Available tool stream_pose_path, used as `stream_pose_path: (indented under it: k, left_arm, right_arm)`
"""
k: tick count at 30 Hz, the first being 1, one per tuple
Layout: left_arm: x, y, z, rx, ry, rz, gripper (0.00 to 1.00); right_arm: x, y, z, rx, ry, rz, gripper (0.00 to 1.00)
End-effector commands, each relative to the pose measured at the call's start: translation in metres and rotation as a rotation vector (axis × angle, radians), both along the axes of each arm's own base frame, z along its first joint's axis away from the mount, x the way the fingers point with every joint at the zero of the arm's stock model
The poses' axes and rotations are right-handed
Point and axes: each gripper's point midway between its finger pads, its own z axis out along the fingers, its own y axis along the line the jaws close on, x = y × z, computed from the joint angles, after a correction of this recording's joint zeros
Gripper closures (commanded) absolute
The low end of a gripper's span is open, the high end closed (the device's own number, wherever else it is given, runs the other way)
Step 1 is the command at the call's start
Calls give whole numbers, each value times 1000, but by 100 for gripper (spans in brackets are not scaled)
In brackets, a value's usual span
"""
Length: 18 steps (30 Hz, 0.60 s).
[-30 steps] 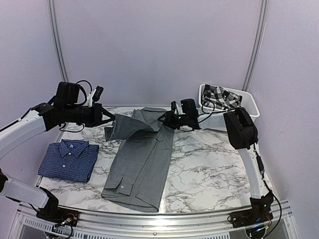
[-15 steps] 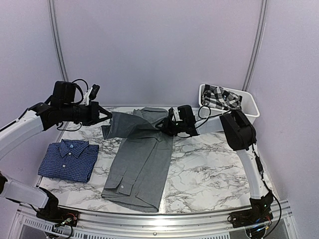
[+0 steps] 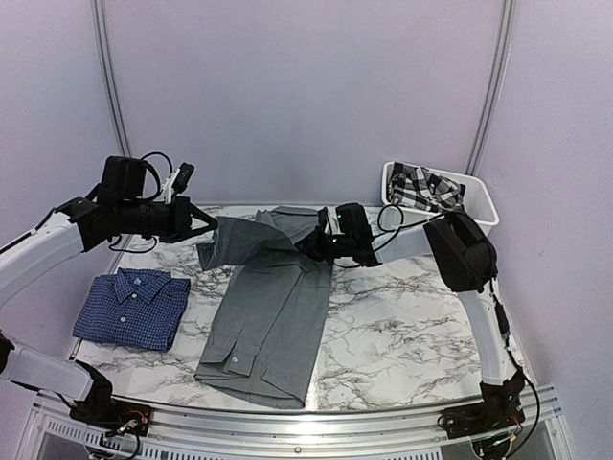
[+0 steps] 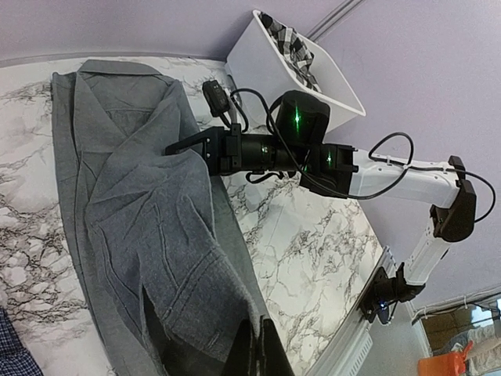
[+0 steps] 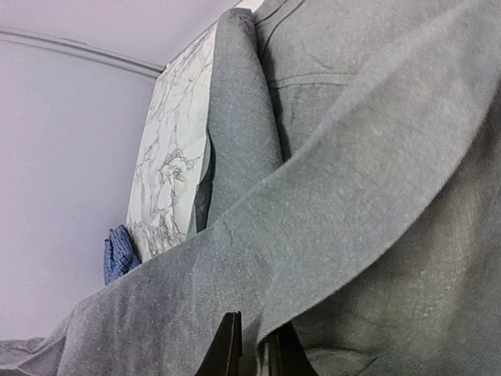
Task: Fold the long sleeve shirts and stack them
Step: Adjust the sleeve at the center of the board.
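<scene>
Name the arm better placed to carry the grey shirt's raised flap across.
Left, probably. The left gripper grips a raised flap of the grey shirt, free to swing over; the right gripper sits low at the shirt's far right edge, likelier an anchor.

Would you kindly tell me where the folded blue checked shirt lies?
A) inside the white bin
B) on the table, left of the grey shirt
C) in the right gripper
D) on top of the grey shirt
B: the blue checked shirt lies folded on the marble table, left of the grey shirt and apart from it.
</scene>
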Motion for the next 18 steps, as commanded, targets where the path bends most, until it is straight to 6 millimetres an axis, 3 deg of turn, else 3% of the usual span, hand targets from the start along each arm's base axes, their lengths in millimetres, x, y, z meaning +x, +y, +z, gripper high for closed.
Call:
stream_pose_path:
  k: [1,3,11,18]
  left_arm:
    - [-19,-5,-7,-23,36,-86,100]
    - [-30,-7,-19,-31,83,-126,100]
    - [-76,-27,-74,-10,247,-266,100]
    - [-91,-51,-108,47,311,-314,100]
  right_arm:
    - [13,1,42,-5,-96,-13,100]
    - [22,-1,49,-26,-131,-11,100]
    - [54,-10,46,-75,-203,11,100]
    - [58,-6,30,-88,-194,49,100]
